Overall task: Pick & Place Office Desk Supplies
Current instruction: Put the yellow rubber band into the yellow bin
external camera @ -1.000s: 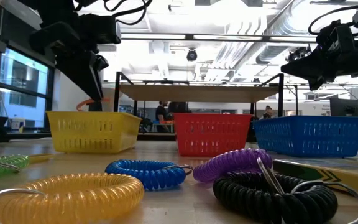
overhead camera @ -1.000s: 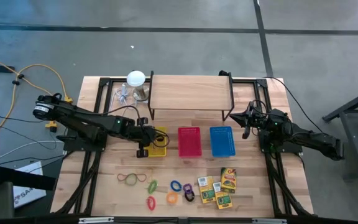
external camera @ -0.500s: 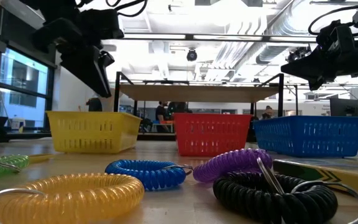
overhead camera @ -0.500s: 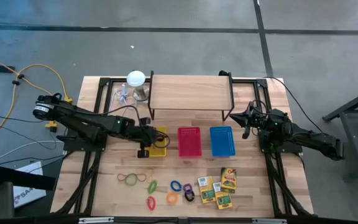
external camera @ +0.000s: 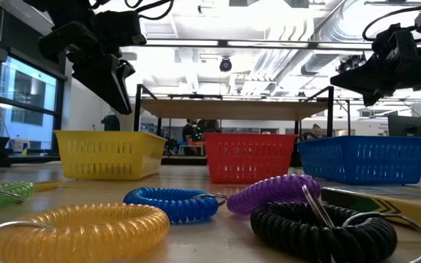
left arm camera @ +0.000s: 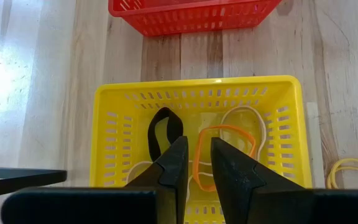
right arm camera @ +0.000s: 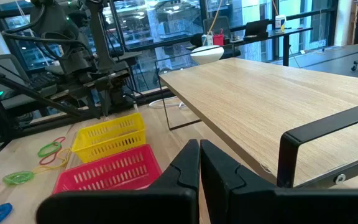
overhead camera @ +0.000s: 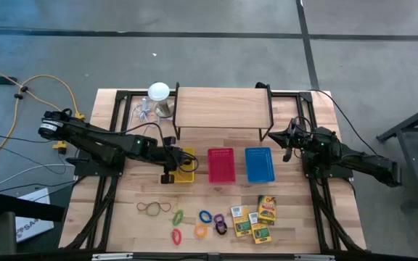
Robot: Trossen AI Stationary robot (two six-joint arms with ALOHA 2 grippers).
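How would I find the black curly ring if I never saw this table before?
Look at the front part of the wooden table, nearer than the three baskets. A little row of coiled rings lies there, just left of the yellow-and-green card boxes. The black curly ring is the last one before the boxes, next to the purple ring, and it is the only dark one.

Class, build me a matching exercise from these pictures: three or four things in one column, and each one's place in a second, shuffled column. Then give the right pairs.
Things:
1. orange rubber band
2. left gripper
3. card boxes
4. blue basket

Places:
A. right end of the basket row
B. inside the yellow basket
C. front of the table, right of the coil rings
D. above the yellow basket

Pairs: 1-B, 2-D, 3-C, 4-A
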